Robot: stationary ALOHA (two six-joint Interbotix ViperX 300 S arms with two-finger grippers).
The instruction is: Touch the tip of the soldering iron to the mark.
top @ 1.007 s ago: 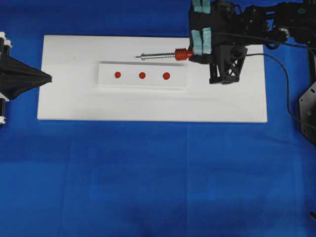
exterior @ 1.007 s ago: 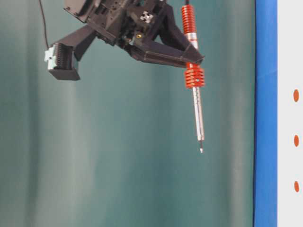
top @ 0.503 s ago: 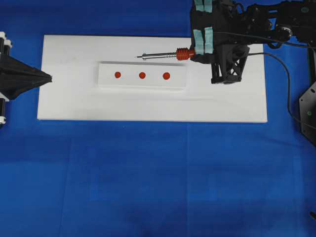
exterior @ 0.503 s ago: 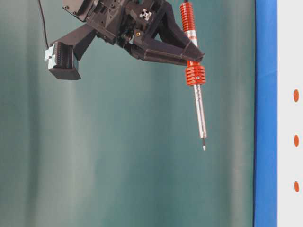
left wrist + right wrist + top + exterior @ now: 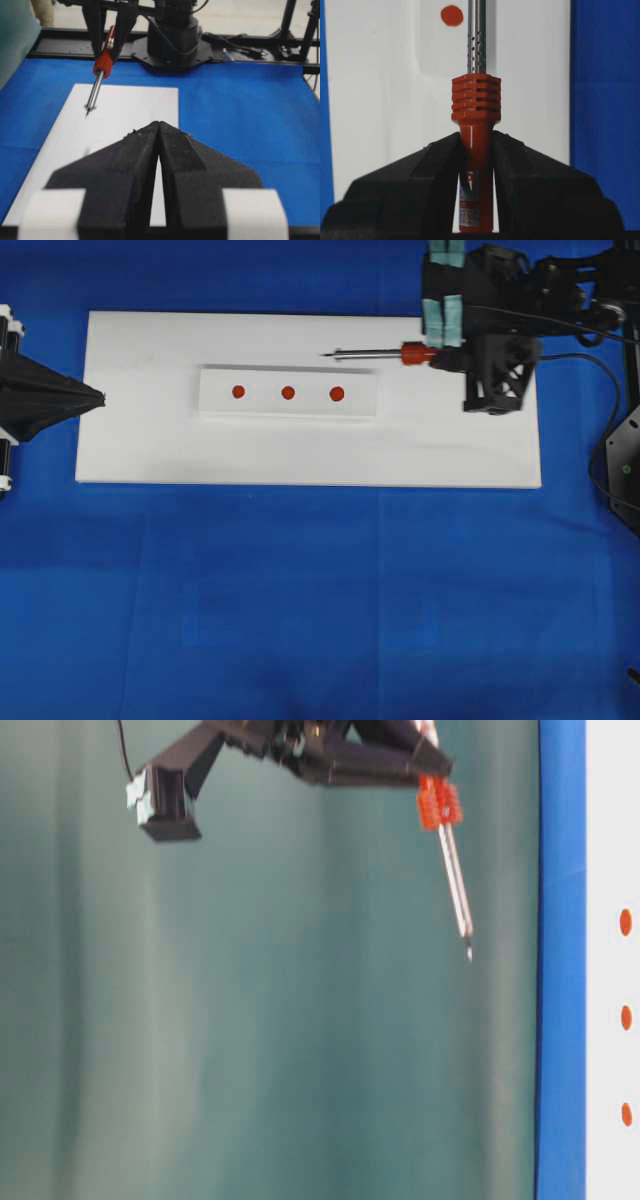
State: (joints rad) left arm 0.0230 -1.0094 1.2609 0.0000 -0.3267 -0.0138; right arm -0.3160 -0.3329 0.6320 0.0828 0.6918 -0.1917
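Note:
My right gripper is shut on the red-orange handle of the soldering iron. Its shaft points left over the white board. The tip hangs in the air, off the surface, just behind the right-hand red mark. Two more marks lie on the same raised white strip. My left gripper is shut and empty at the board's left edge, far from the iron.
The iron's black cord loops from the right arm toward the right edge of the table. Blue cloth surrounds the board. The right arm's black base stands beyond the board's far end.
The right gripper has carried the iron to the right, so the tip has drawn back from the middle mark to near the right one. The shaft now tilts more toward the board. The left gripper is still.

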